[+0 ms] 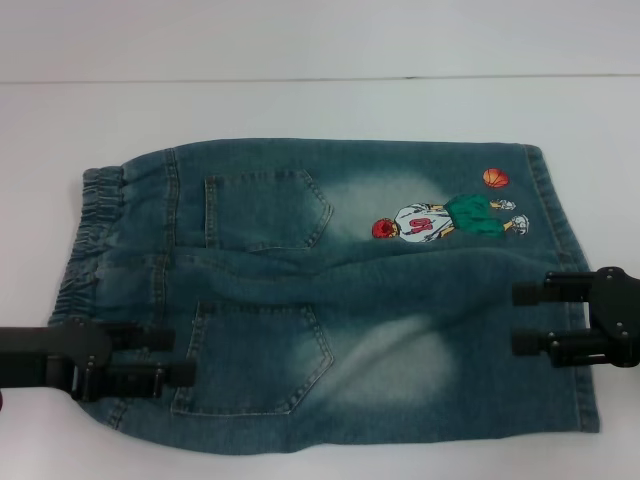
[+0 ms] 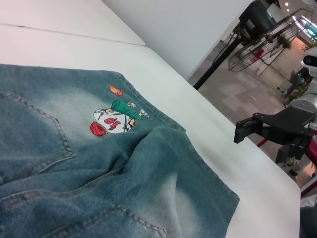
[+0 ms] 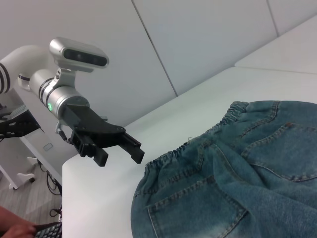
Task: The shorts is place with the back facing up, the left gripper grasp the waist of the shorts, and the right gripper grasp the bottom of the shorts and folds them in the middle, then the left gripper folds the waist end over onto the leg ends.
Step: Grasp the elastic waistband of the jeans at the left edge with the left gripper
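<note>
The shorts [image 1: 330,290] lie flat (back up); left gripper [image 1: 175,355] at 8 o'clock over the waist side, right gripper [image 1: 520,320] at 3 over the leg ends [image 1: 565,290], both open, empty.

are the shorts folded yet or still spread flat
Spread flat: the shorts show both back pockets, with the waist and the leg ends at opposite ends.

White table [image 1: 300,105], the denim shorts [image 1: 330,290] spread flat across it, pocket side up.
</note>
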Robot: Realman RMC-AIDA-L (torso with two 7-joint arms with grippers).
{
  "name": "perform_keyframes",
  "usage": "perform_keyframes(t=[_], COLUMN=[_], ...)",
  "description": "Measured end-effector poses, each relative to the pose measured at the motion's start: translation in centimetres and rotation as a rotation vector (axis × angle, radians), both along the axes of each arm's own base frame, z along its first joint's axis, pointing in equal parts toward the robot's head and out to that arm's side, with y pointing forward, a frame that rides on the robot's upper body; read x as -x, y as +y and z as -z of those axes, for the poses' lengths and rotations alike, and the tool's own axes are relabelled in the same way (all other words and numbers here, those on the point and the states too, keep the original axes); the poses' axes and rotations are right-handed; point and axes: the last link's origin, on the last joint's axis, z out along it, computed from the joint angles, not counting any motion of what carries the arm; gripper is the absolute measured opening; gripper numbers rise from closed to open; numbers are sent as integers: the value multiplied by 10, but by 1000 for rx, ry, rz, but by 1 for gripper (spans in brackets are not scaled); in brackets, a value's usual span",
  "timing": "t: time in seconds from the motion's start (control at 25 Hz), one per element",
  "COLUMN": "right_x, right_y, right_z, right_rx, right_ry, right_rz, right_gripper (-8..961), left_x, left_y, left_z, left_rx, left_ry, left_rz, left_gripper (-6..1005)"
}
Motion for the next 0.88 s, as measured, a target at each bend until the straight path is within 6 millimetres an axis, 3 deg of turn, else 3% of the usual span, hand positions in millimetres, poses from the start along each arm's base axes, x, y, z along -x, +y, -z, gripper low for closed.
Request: perform_keyframes(t=[0.52,0.88], right_x=[0,0], right_y=[0,0], right_z=[0,0], right_rx=[1,-1], right_ry=[1,0], right_rz=[0,0], right_gripper=[798,797], left_x=[1,9], left_y=[3,29], left_z=[-7,-67], left_rx=[7,8], left_ry=[15,107], left_rz=[-48,-414], left_gripper=[796,796])
